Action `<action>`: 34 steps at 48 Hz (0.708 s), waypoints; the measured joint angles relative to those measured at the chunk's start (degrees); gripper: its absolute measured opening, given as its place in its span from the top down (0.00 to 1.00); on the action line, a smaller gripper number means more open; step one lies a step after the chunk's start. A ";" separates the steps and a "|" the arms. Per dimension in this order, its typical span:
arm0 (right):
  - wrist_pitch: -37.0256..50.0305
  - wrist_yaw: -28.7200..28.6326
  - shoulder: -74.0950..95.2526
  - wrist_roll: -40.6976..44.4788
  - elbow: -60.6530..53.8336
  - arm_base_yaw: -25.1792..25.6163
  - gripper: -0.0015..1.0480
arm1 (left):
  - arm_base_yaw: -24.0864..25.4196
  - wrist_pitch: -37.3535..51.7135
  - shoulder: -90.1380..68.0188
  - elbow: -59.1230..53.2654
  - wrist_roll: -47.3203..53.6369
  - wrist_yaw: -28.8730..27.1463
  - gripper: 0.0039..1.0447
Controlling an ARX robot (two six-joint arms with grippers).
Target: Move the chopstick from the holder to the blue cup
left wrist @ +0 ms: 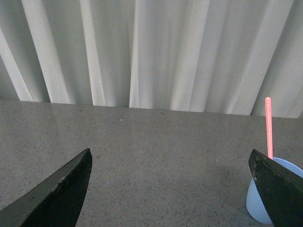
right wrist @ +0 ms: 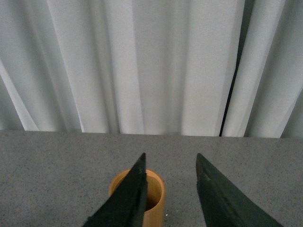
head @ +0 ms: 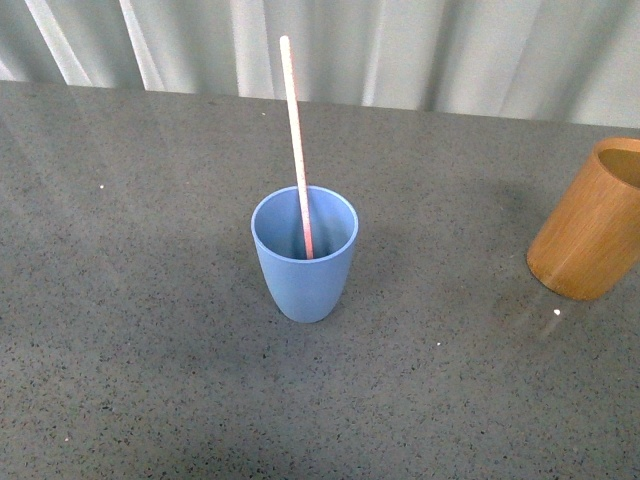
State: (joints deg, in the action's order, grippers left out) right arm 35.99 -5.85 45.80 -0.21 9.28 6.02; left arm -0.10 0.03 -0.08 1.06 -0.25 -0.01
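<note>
The blue cup (head: 304,256) stands upright in the middle of the grey table, and the pink chopstick (head: 296,140) stands in it, leaning slightly left, its pale end up. The orange-brown wooden holder (head: 592,222) stands at the right edge of the front view, cut off by the frame. Neither arm shows in the front view. My left gripper (left wrist: 170,158) is open wide above bare table, with the blue cup (left wrist: 258,203) and chopstick (left wrist: 269,125) just beyond one finger. My right gripper (right wrist: 170,158) is partly open and closing with nothing between its fingers, hovering above the holder (right wrist: 154,198).
A pale pleated curtain (head: 400,50) hangs along the table's far edge. The grey speckled table (head: 130,300) stretches out on all sides of the cup.
</note>
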 joint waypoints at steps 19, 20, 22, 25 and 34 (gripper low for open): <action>-7.21 5.79 -13.27 0.20 -5.88 -5.81 0.99 | -0.02 0.00 0.00 0.00 0.00 0.00 0.06; -7.52 5.79 -13.75 0.20 -6.03 -5.81 0.99 | -0.02 0.00 0.00 0.00 0.00 0.00 0.06; -8.04 5.79 -14.51 0.20 -6.25 -5.81 0.99 | 0.00 0.00 0.00 0.00 0.00 0.02 0.06; -9.46 5.79 -16.33 0.20 -6.67 -5.81 0.99 | -0.02 0.00 0.00 0.00 0.00 0.00 0.06; -11.63 5.81 -21.29 0.17 -8.31 -5.86 0.99 | 0.00 0.00 0.00 0.00 0.00 0.00 0.06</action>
State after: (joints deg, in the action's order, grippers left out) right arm 24.36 -0.03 24.51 -0.03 0.97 0.16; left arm -0.10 0.03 -0.08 1.06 -0.25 -0.01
